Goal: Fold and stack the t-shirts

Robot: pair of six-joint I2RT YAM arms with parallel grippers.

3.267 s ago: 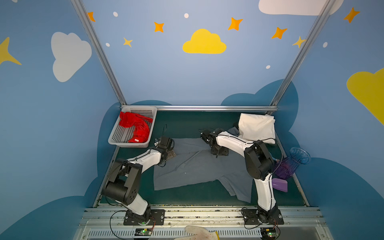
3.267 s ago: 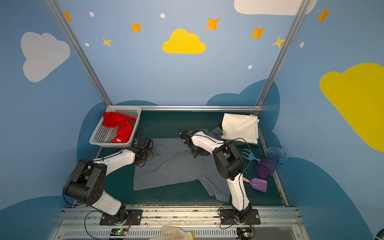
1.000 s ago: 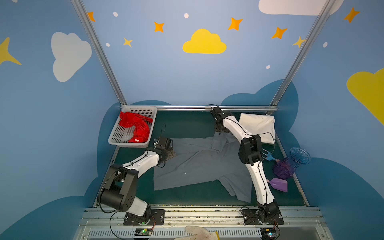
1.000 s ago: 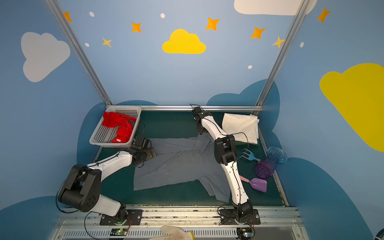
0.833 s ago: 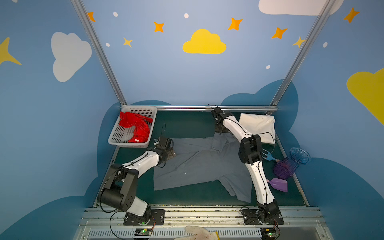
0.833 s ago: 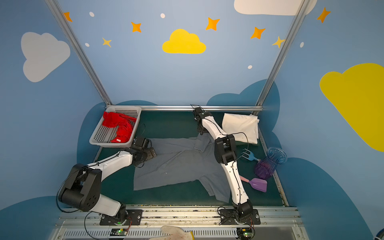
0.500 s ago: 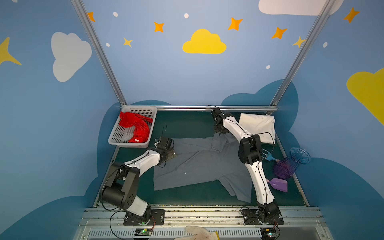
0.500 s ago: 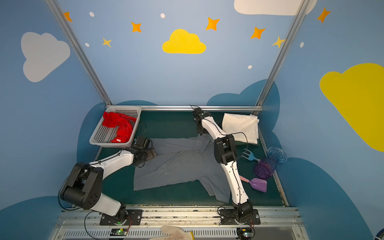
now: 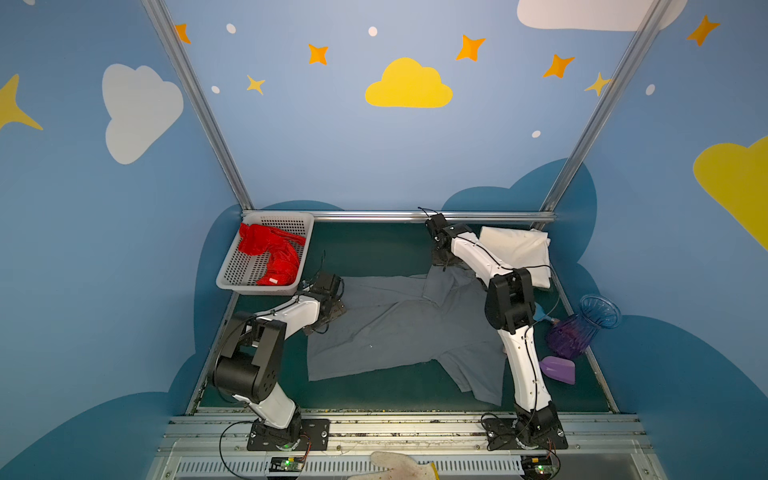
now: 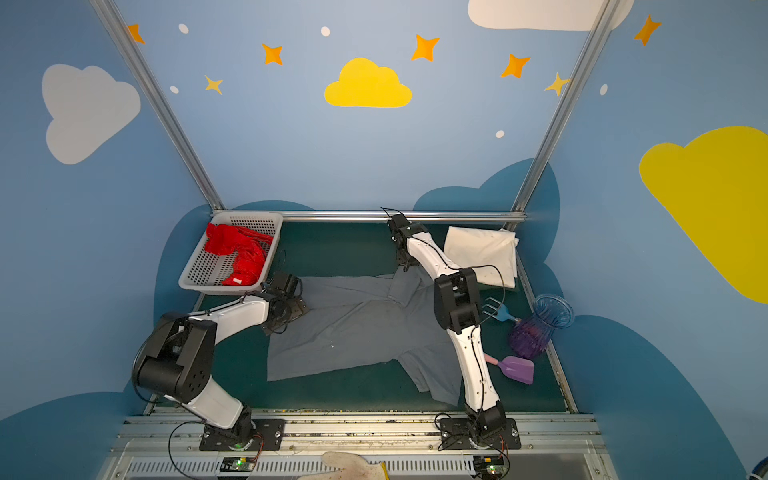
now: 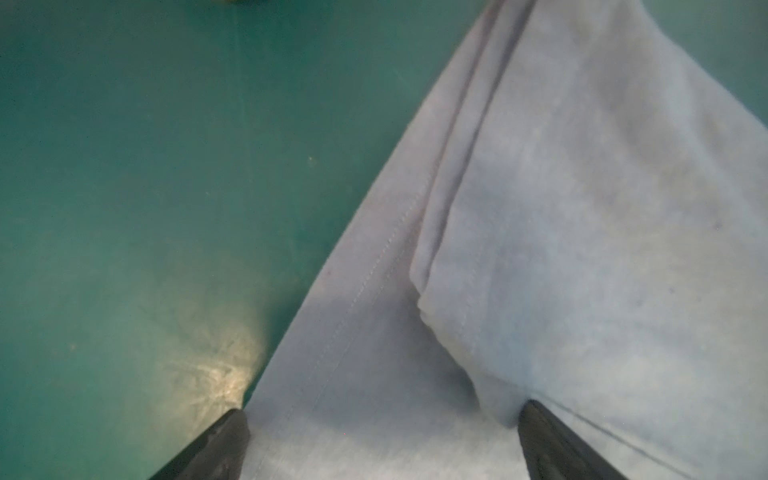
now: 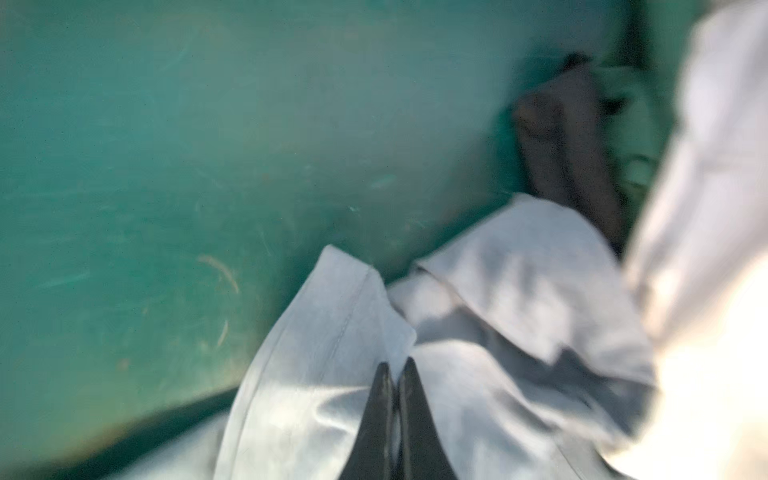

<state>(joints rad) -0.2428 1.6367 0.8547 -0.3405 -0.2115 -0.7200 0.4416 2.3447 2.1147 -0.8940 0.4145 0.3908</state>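
The left arm point(image 9: 291, 316) lay bent low, left pincer point(image 11: 382, 415) spread wide, tips down; the right arm point(image 9: 478, 257) stretched far forward, right pincer point(image 12: 395, 370) pinched shut.

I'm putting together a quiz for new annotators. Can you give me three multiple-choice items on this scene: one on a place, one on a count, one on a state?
1. Where is the red t-shirt?
A. in the white basket
B. spread on the table
C. under the table

2. How many t-shirts show?
A. two
B. three
C. four

3. The right gripper is:
A. wide open
B. shut on the grey t-shirt
C. out of every view

Answers:
1 A: it lies crumpled inside the basket.
2 B: there are a red one, a grey one and the folded cream t-shirt.
3 B: its fingertips meet on grey cloth in the right wrist view.
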